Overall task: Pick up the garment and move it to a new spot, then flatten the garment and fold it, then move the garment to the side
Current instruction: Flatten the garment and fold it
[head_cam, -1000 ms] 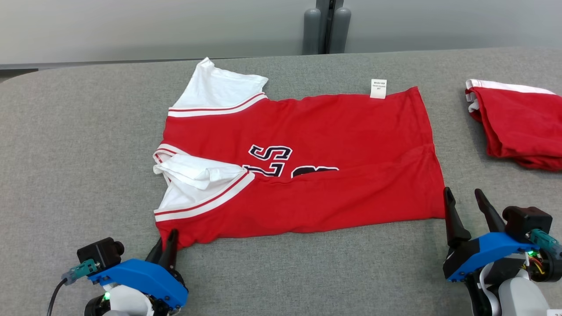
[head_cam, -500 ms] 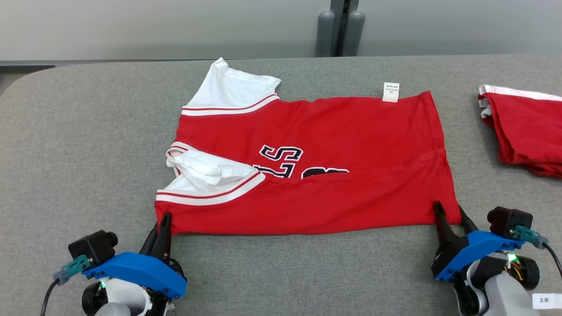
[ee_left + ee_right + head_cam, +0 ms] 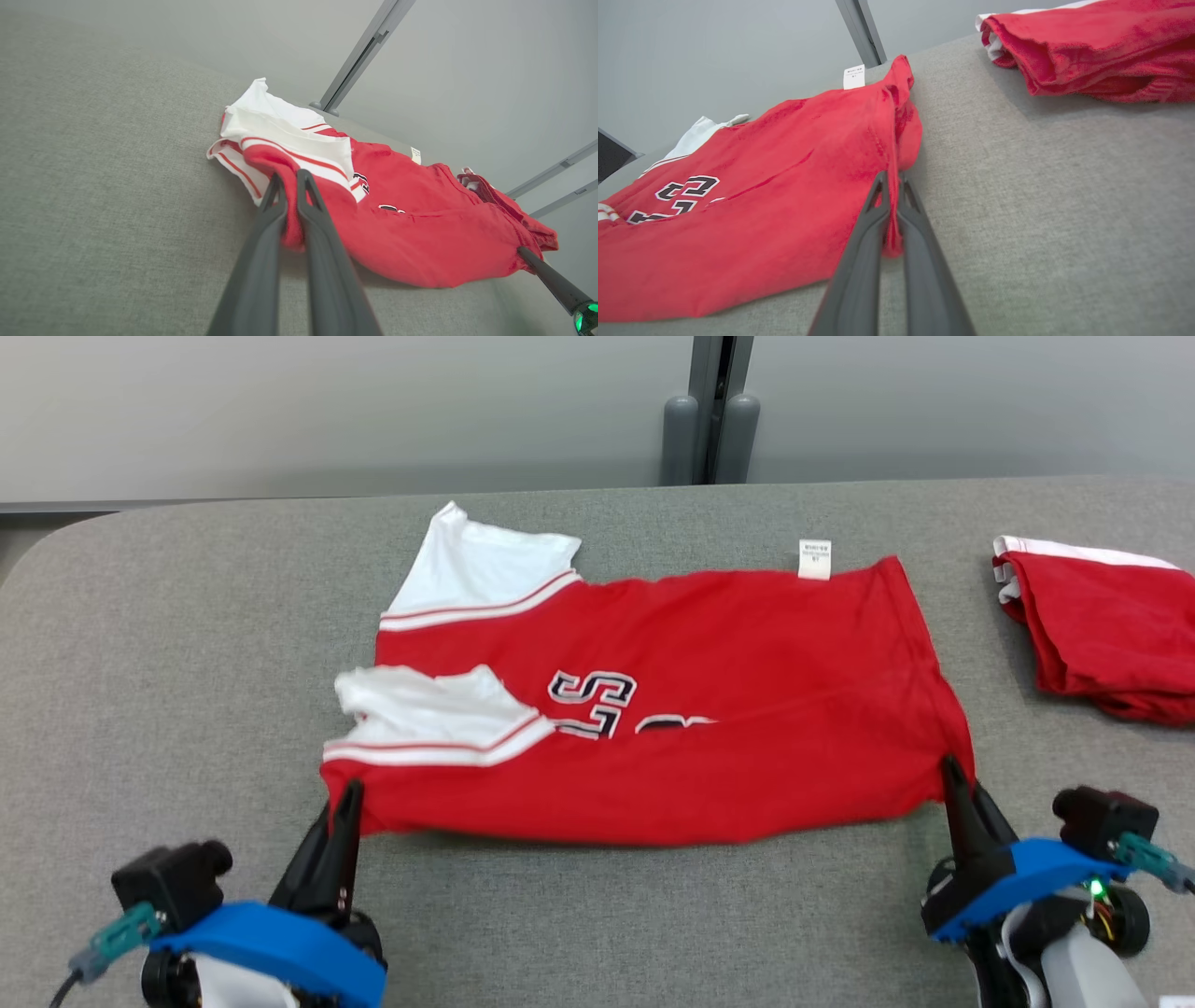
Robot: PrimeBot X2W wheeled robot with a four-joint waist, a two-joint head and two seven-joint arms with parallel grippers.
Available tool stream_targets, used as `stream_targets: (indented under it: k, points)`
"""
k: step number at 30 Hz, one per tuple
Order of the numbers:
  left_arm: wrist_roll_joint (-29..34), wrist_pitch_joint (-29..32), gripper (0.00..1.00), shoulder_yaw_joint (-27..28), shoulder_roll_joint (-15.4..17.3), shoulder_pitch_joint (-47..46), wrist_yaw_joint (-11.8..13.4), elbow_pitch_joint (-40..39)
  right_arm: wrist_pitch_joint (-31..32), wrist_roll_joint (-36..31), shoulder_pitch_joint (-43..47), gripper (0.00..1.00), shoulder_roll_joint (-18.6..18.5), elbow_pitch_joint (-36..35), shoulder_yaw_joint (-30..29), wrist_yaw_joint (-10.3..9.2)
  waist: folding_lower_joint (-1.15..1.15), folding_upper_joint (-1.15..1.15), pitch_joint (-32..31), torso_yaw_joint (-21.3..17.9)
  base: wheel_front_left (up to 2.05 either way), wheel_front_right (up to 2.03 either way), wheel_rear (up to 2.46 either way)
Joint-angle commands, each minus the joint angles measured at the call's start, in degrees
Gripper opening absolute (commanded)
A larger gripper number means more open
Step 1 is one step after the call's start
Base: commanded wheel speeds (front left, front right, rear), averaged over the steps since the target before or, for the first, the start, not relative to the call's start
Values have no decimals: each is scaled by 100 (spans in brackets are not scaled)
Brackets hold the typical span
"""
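Two corners of the garment [image 3: 709, 747] are pinched.
Cloth is clamped at 7 o'clock by the left gripper [image 3: 347, 801], at 5 by the right gripper [image 3: 954, 775]; folding and moving aside are judged pending.

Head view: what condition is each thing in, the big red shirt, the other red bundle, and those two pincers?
red shirt: spread on the table, near edge doubled over, both near corners pinched.
red bundle: folded, lying apart at the right.
left gripper: shut on the shirt's sleeve-side corner.
right gripper: shut on the shirt's hem-side corner.
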Motion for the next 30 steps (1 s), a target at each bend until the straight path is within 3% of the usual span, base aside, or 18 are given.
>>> stream_targets:
  k: [1,8,15,16,17,18,19,23,30]
  points:
    - [41,97,0,-22,120,248,57,-261,144,101,314,0,-17,-310,14,0,0,0,-31,-13,0,0,0]
    - [-122,456,0,-24,363,1344,370,-1089,977,176,1624,0,-17,-1765,-281,0,0,0,-56,-36,0,0,0]
    - [-228,538,0,-45,346,1736,479,-917,1293,179,2107,0,-17,-1963,-433,0,0,0,-61,-39,0,0,0]
    - [-233,516,0,-66,314,1700,459,-842,1309,132,2126,9,-16,-1935,-404,0,0,0,-68,-32,0,0,0]
    - [-241,492,4,-79,286,1648,445,-786,1329,117,2132,31,-17,-1903,-403,0,0,0,-78,-29,0,0,0]
    - [-208,474,37,-86,284,1593,445,-731,1341,118,2129,51,-17,-1889,-399,0,0,0,-88,-27,0,0,0]
    - [-152,442,100,-93,301,1538,446,-692,1351,123,2130,100,-17,-1880,-384,0,0,0,-97,-28,0,0,0]
    - [2,338,100,-57,398,1297,410,-671,1333,91,2080,100,-17,-2037,-433,0,0,0,-117,-44,0,0,0]
    - [510,602,100,71,1021,182,299,-1003,1336,-177,1663,100,-14,-2624,-574,0,0,0,-22,-159,0,0,0]
